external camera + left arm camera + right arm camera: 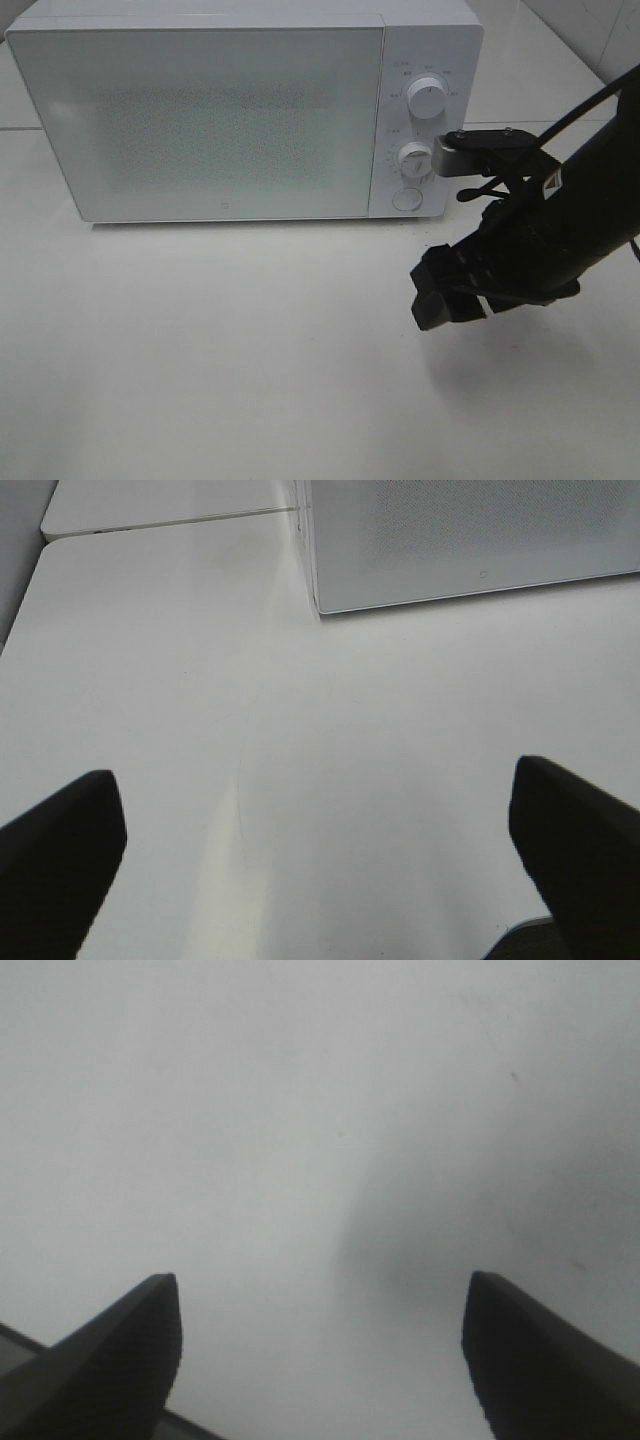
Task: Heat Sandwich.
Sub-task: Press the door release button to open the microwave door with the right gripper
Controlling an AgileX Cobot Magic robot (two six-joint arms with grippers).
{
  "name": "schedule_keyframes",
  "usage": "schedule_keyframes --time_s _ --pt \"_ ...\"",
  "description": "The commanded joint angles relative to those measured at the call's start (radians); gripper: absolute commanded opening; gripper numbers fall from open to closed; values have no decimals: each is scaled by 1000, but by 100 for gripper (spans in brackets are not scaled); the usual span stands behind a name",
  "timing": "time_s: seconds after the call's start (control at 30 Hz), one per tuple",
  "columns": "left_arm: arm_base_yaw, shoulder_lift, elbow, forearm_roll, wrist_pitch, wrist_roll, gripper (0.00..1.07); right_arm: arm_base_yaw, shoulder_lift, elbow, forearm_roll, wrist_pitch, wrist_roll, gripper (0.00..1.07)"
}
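Observation:
The sandwich is out of view in every frame. A white microwave [200, 120] stands at the back of the table with its door closed; its lower front corner also shows in the left wrist view [470, 540]. My right gripper [445, 295] hangs over the table in front of the microwave's control panel, pointing left and down. Its dark fingers are open with only bare tabletop between them [322, 1280]. My left gripper [315, 780] is open wide above the table, some way in front of the microwave and holding nothing. It does not show in the exterior high view.
The microwave's panel carries an upper knob [428, 97], a lower knob [414, 158] and a round button [406, 198]. The white tabletop [250, 350] stretches in front of it. A seam between table sections [170, 520] runs beside the microwave.

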Motion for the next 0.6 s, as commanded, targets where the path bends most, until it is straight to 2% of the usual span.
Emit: schedule_keyframes --time_s 0.03,0.33,0.53,0.6 --pt "2 -27 3 -4 -16 0 101 -6 -49 -8 -47 103 -21 75" --pt "2 -27 3 -4 -16 0 101 -6 -262 -8 -63 273 -21 75" --pt "2 -27 3 -4 -16 0 101 -6 -459 -6 -90 379 -4 75" --pt "2 -27 3 -4 -16 0 101 -6 -572 -6 -101 436 17 75"
